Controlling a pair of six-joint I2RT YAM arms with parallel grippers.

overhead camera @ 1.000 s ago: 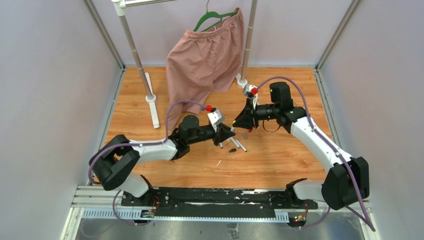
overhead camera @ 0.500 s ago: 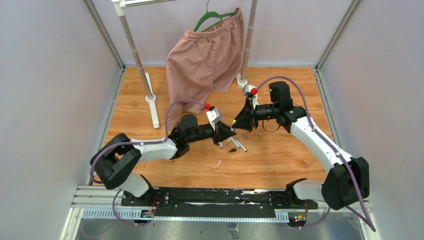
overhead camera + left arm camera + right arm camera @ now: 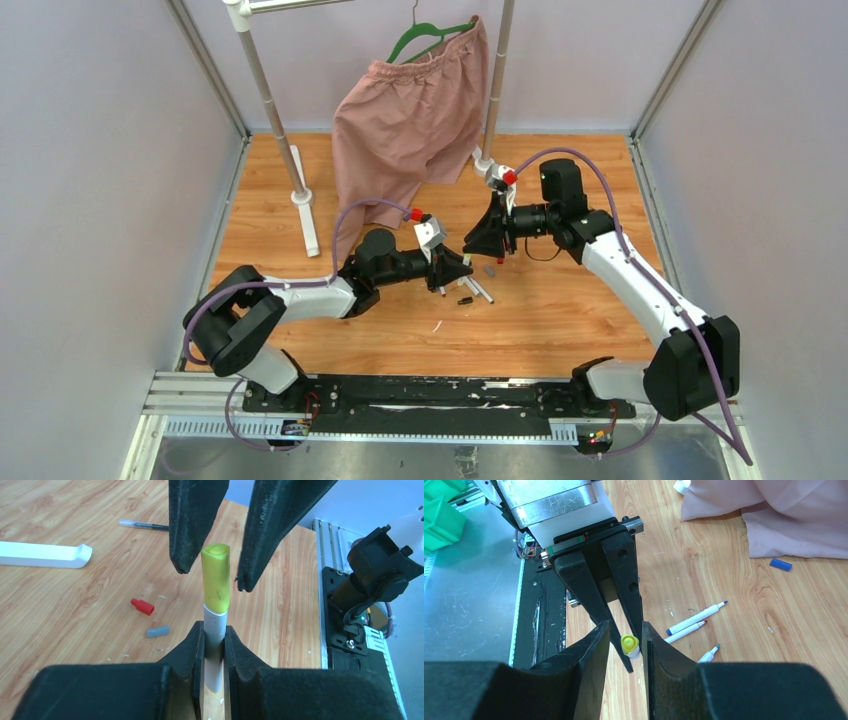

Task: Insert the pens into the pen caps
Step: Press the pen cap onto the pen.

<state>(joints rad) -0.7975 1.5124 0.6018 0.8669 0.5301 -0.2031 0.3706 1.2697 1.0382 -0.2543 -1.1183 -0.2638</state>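
Overhead, top external view: the left gripper [image 3: 452, 268] and right gripper [image 3: 478, 240] meet tip to tip above the middle of the table [image 3: 580, 320]. Loose pens [image 3: 478, 288] lie on the wood just beneath them. What the grippers hold is too small to tell here. Pink shorts [image 3: 410, 120] hang on the rack behind, well apart from the work.

Left wrist view: the left jaws are clenched on the white barrel of a pen [image 3: 215, 640], which stands upright between them. The pen carries a yellow cap [image 3: 216, 577] on its upper end. The right jaws are released, one finger on each side of that cap, with a gap showing on both sides. A red cap [image 3: 142, 606] and a grey cap [image 3: 158, 631] lie on the wood below, near each other but apart. Whether the yellow cap is pressed fully home cannot be told.

Right wrist view: the yellow cap sits between the spread right fingers, nearer one finger than the other. The loose pens lie uncapped beyond it, and a blue cap [image 3: 781, 564] rests near the shorts.

Judged risks: if the cap is only part seated, it may tip or drop off once the grippers part. Because the cap is off-centre, closing the right jaws would make one finger strike first and lever the pen askew in the left grasp. A push along the barrel could slide the pen through the left pads.
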